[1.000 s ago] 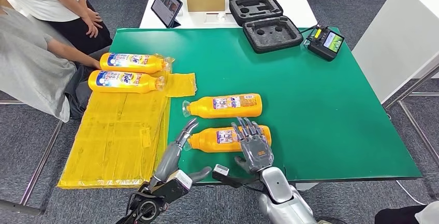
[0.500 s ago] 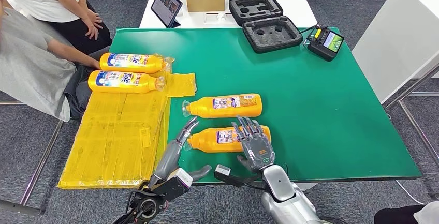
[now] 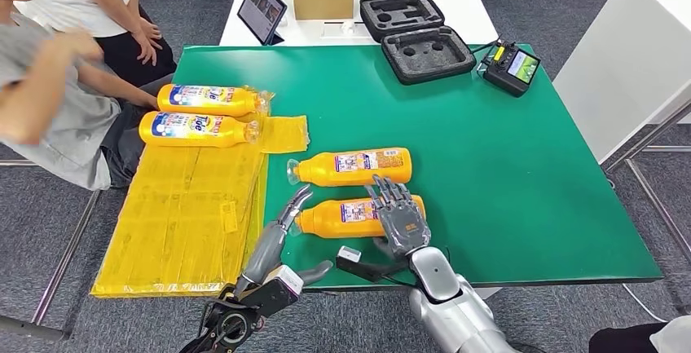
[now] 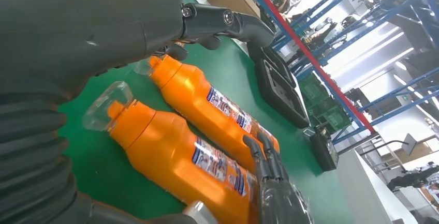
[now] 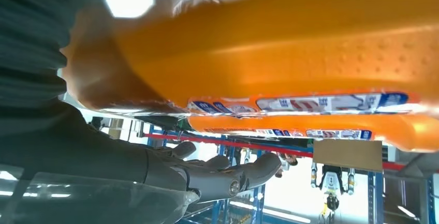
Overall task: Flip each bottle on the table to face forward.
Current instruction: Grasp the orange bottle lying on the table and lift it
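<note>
Right hand (image 3: 401,221) has crept onto the sideways, cap-left bottle (image 3: 342,218).

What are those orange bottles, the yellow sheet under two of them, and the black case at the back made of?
The orange bottles look like glossy plastic: bright highlights, clear caps, printed labels. The yellow sheet seems thin plastic film or bagging, creased and slightly translucent. The black case appears to hold matte foam, with shaped cut-outs; its shell material is unclear.
</note>
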You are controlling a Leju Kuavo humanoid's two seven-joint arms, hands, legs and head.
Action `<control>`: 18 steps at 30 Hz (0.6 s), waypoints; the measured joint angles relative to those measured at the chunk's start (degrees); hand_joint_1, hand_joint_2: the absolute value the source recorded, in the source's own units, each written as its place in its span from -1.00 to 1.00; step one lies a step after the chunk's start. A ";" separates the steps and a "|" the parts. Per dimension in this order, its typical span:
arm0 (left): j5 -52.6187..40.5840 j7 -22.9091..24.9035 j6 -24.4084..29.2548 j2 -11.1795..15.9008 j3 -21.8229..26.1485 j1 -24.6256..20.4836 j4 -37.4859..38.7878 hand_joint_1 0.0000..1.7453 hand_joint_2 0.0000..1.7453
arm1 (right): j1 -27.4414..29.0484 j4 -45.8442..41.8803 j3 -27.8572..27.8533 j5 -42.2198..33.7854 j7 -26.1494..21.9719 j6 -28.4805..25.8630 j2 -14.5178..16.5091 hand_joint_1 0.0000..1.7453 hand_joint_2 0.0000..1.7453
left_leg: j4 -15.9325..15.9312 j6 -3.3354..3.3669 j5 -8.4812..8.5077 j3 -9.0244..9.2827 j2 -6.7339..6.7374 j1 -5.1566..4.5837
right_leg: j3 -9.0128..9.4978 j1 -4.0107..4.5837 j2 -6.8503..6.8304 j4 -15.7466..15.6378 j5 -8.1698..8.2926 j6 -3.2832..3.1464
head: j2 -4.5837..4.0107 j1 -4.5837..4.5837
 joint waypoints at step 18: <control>-0.60 0.26 -1.31 -0.60 -0.92 -1.53 1.62 -1.00 1.00 | -4.73 6.53 -0.66 -6.73 -4.44 11.06 -0.04 1.00 1.00 | -0.01 -0.03 -0.16 0.87 0.01 0.00 | 0.27 -0.01 0.00 -0.05 -0.12 0.01 | 0.00 0.01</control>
